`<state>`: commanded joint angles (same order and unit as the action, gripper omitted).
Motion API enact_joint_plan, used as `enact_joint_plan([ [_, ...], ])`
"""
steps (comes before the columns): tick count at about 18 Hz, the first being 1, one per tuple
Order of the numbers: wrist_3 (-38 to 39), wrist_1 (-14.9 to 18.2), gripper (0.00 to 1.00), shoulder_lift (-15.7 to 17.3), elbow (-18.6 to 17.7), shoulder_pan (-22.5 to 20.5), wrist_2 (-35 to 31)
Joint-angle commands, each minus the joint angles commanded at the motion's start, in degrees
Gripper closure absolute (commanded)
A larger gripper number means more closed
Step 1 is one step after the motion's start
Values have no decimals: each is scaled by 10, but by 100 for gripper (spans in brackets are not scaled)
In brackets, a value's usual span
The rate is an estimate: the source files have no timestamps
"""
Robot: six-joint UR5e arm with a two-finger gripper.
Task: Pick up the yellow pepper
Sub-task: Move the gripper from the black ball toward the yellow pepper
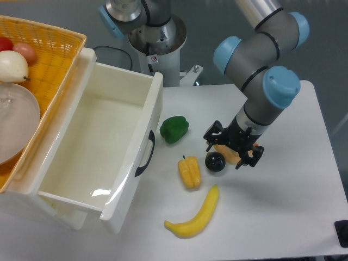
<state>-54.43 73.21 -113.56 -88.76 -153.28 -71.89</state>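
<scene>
The yellow pepper (188,172) lies on the white table (293,206), small and lobed with a short stem stub, just right of the drawer front. My gripper (231,151) hangs to its right, fingers spread and open, above an orange-tan object (230,154) and beside a black ball (215,161). Nothing is held between the fingers. A gap of table separates the gripper from the yellow pepper.
A green pepper (174,129) sits above the yellow pepper, a banana (197,215) below it. An open white drawer (103,147) fills the left. A wicker basket (51,60) with fruit and a glass bowl stands on top at the far left.
</scene>
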Motion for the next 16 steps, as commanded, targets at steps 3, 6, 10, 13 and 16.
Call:
enact_joint_plan([
  [3,40,-2,0,4,-18,3,-5],
  [6,42,-9,0,4,-30,17,-12],
  [10,68,-18,0,1,-36,31,-45],
  [13,87,-18,0,-7,-34,40,-77],
  [16,96,-21,0,-21,-26,51,-90],
])
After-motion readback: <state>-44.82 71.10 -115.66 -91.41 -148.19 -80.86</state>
